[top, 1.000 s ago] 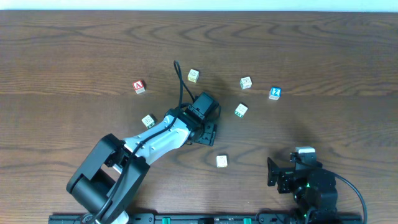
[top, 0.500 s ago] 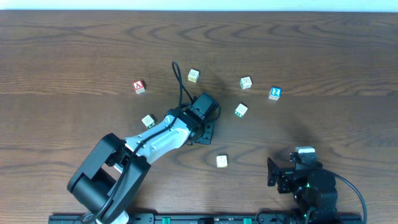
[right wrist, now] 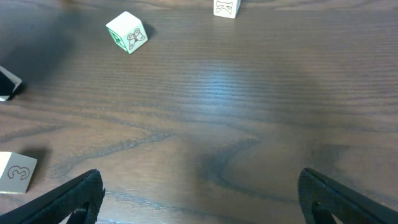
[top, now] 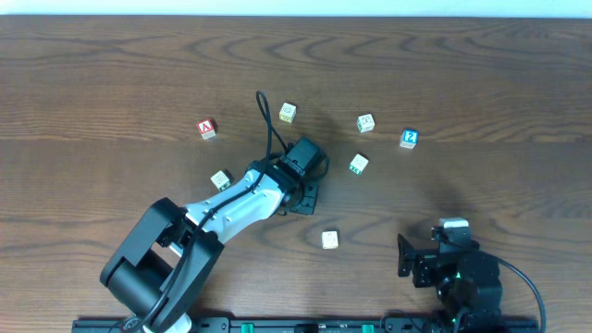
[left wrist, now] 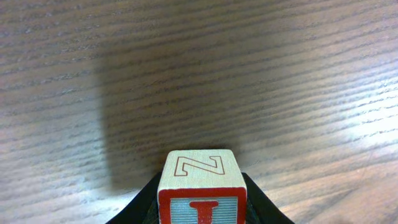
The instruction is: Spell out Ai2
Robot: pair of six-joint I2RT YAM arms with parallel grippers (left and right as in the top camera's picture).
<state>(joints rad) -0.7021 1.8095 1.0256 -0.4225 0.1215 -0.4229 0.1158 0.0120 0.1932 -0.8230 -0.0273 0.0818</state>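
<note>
Since the word seems to need its middle letter carried over, the left gripper [top: 308, 195] has its jaws clamped on a pale wooden cube with a red-framed face [left wrist: 202, 190], seated squarely between them, while the right gripper [right wrist: 200, 198] waits spread wide, nothing between its jaws.

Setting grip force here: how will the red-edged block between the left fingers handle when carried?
The red-edged block looks like solid wood, so probably stiff and light. Flat square faces suggest it won't roll, and should sit steadily in the left gripper. Smooth painted sides might slip slightly.
</note>
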